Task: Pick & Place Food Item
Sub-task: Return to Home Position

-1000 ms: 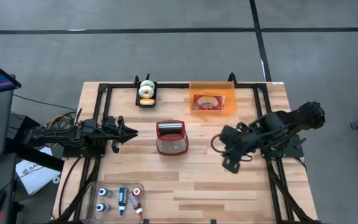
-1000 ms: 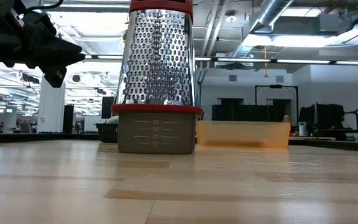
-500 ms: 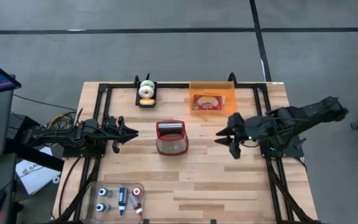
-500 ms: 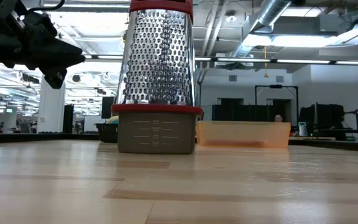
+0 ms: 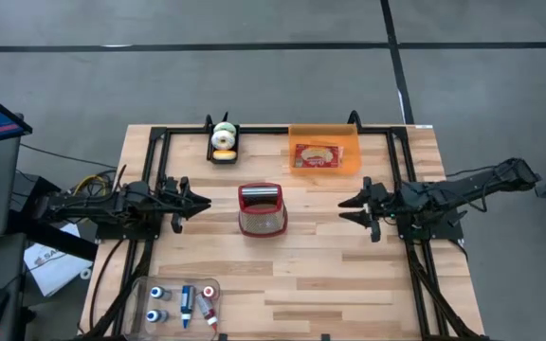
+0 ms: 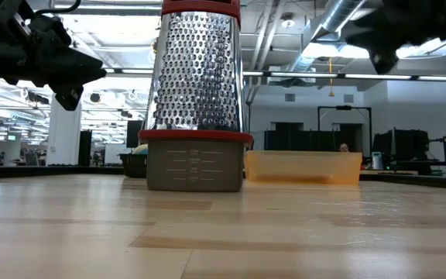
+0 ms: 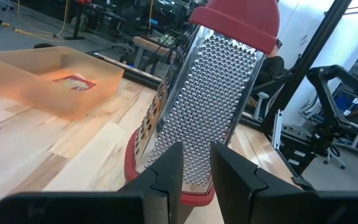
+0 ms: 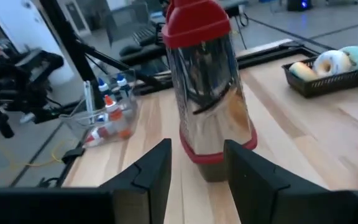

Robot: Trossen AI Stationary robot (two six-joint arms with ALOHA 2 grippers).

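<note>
Donuts (image 5: pixel 223 139) sit in the black bin (image 5: pixel 223 160); left gripper (image 5: pixel 193 202) and right gripper (image 5: pixel 354 206) hover released, jaws parted, either side of the grater (image 5: pixel 262 210).

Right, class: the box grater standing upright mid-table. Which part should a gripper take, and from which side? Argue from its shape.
Take the red handle atop the grater, coming straight down from above. It stands upright and its perforated steel walls taper upward, so a side pinch would likely slip. The left gripper and right gripper flank it, both open.
</note>
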